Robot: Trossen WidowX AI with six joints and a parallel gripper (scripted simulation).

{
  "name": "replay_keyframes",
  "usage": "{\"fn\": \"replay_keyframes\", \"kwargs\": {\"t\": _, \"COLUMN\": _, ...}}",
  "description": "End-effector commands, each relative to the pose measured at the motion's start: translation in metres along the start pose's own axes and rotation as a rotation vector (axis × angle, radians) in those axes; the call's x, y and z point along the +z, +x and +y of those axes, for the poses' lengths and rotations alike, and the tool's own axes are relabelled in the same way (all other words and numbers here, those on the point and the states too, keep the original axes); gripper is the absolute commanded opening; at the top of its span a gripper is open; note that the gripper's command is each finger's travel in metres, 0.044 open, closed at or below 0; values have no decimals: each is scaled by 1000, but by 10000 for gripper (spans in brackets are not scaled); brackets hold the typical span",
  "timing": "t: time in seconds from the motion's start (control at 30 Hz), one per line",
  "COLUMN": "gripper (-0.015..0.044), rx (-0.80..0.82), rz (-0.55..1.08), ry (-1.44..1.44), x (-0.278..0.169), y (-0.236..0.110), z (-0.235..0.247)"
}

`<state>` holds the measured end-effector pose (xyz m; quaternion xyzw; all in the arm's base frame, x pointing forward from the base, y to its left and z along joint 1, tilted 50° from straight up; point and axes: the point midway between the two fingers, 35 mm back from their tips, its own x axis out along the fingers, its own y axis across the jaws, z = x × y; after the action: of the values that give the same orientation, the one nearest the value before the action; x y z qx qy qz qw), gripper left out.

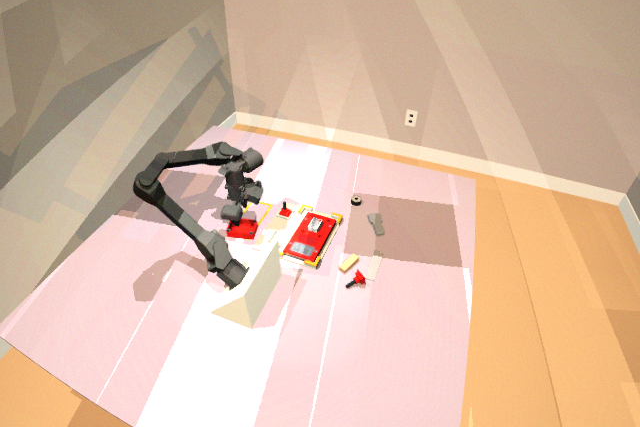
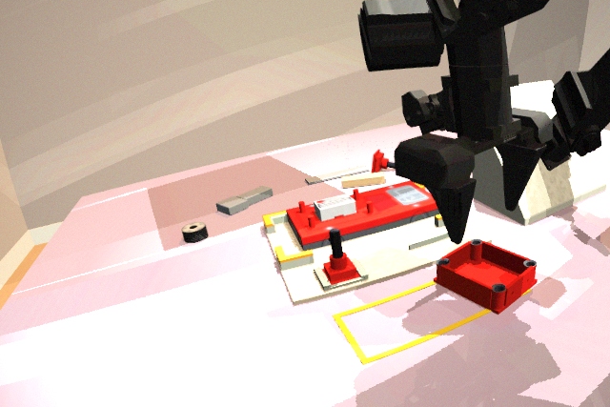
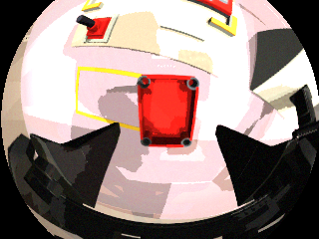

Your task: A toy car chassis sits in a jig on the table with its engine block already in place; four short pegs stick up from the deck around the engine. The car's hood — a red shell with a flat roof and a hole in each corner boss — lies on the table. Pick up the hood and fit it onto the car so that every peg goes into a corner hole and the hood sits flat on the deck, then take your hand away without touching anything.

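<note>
The red hood (image 1: 241, 229) (image 2: 485, 272) (image 3: 167, 110) lies on the table, partly inside a yellow outlined rectangle (image 2: 351, 339) (image 3: 78, 94), with a dark hole at each corner. My gripper (image 1: 240, 216) (image 2: 482, 223) (image 3: 169, 129) is open and empty. It hangs just above the hood, with one finger on either side of it in the wrist view. The red chassis (image 1: 309, 236) (image 2: 364, 217) sits in the yellow-cornered jig (image 1: 336, 216) (image 2: 267, 219) (image 3: 222, 24). It carries the white engine block (image 1: 314, 224) (image 2: 335, 206), and short red pegs (image 2: 301, 205) stand around it.
A red clamp with a black handle (image 1: 283, 210) (image 2: 337, 264) (image 3: 99, 27) stands between hood and jig. Beyond the jig lie a black wheel (image 1: 355, 199) (image 2: 194, 232), a grey block (image 1: 376, 223) (image 2: 243, 199), a wooden stick (image 1: 348, 262) (image 2: 363, 181) and a red tool (image 1: 357, 279) (image 2: 379, 161). A beige wedge (image 1: 255, 293) (image 2: 541, 186) stands near the arm's base.
</note>
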<state>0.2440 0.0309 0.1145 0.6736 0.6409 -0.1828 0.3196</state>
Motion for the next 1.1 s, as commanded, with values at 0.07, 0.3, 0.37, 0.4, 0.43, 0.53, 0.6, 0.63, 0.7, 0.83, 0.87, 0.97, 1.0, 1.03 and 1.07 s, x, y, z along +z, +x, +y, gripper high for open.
{"fn": "replay_keyframes", "kwargs": {"t": 0.07, "gripper": 440, "rx": 0, "rz": 5, "ry": 5, "x": -1, "y": 4, "z": 0}}
{"fn": "replay_keyframes", "kwargs": {"t": 0.3, "gripper": 440, "rx": 0, "rz": 5, "ry": 5, "x": -2, "y": 9, "z": 0}}
{"fn": "replay_keyframes", "kwargs": {"t": 0.37, "gripper": 440, "rx": 0, "rz": 5, "ry": 5, "x": -2, "y": 10, "z": 0}}
{"fn": "replay_keyframes", "kwargs": {"t": 0.4, "gripper": 440, "rx": 0, "rz": 6, "ry": 5, "x": -2, "y": 11, "z": 0}}
{"fn": "replay_keyframes", "kwargs": {"t": 0.43, "gripper": 440, "rx": 0, "rz": 6, "ry": 5, "x": -2, "y": 11, "z": 0}}
{"fn": "replay_keyframes", "kwargs": {"t": 0.53, "gripper": 440, "rx": 0, "rz": 6, "ry": 5, "x": -2, "y": 13, "z": 0}}
{"fn": "replay_keyframes", "kwargs": {"t": 0.6, "gripper": 440, "rx": 0, "rz": 6, "ry": 5, "x": -2, "y": 14, "z": 0}}
{"fn": "replay_keyframes", "kwargs": {"t": 0.63, "gripper": 440, "rx": 0, "rz": 6, "ry": 5, "x": -2, "y": 15, "z": 0}}
{"fn": "replay_keyframes", "kwargs": {"t": 0.7, "gripper": 440, "rx": 0, "rz": 6, "ry": 5, "x": -2, "y": 16, "z": 0}}
{"fn": "replay_keyframes", "kwargs": {"t": 0.83, "gripper": 440, "rx": 0, "rz": 7, "ry": 5, "x": -3, "y": 18, "z": 0}}
{"fn": "replay_keyframes", "kwargs": {"t": 0.87, "gripper": 440, "rx": 0, "rz": 7, "ry": 5, "x": -3, "y": 19, "z": 0}}
{"fn": "replay_keyframes", "kwargs": {"t": 0.97, "gripper": 440, "rx": 0, "rz": 8, "ry": 5, "x": -3, "y": 21, "z": 0}}
{"fn": "replay_keyframes", "kwargs": {"t": 1.0, "gripper": 440, "rx": 0, "rz": 8, "ry": 5, "x": -3, "y": 21, "z": 0}}
{"fn": "replay_keyframes", "kwargs": {"t": 1.03, "gripper": 440, "rx": 0, "rz": 8, "ry": 5, "x": -3, "y": 22, "z": 0}}
{"fn": "replay_keyframes", "kwargs": {"t": 1.07, "gripper": 440, "rx": 0, "rz": 8, "ry": 5, "x": -3, "y": 23, "z": 0}}
